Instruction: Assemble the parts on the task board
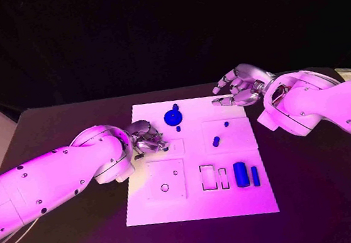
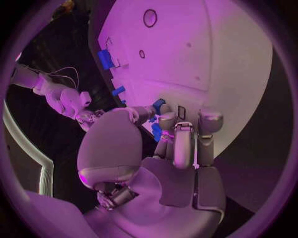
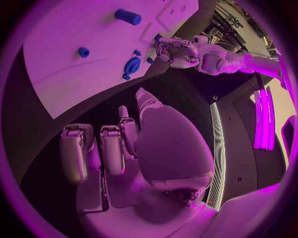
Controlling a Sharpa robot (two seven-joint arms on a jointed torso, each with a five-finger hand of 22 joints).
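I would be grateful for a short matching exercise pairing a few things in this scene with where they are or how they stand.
Things:
1. left hand
2. right hand
3. round blue part
4. large blue cylinder

Places or states:
A. near the task board's far edge
B. off the board, past its right edge, fingers apart, holding nothing
C. at the board's left edge, fingers on a small blue part
D. near the board's near right corner

Pairs: 1-C, 2-B, 3-A, 4-D
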